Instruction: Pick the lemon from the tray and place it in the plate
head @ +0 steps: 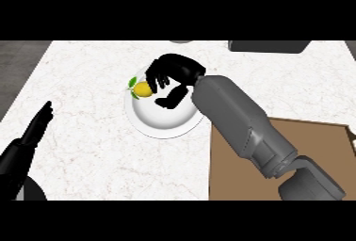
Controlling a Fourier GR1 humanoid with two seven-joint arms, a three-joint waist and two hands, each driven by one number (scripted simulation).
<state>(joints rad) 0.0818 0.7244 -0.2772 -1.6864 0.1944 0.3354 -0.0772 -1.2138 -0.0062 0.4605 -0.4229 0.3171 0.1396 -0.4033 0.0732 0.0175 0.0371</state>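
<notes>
While the right hand (173, 75) hangs over the far side of the white plate (167, 123), its fingers (157, 81) bend down and only their tips reach the lemon (143, 89). The thumb sticks out lower down over the middle of the plate. The lemon is yellow with small green leaves, and it sits at the left far edge of the plate, just under the fingertips and touching them. I cannot tell if the lemon rests on the plate or is held a bit above it. The brown tray (327, 155) lies to the right, under the grey arm. The left hand (35, 127) rests at the left edge, fingers straight and together, holding nothing.
</notes>
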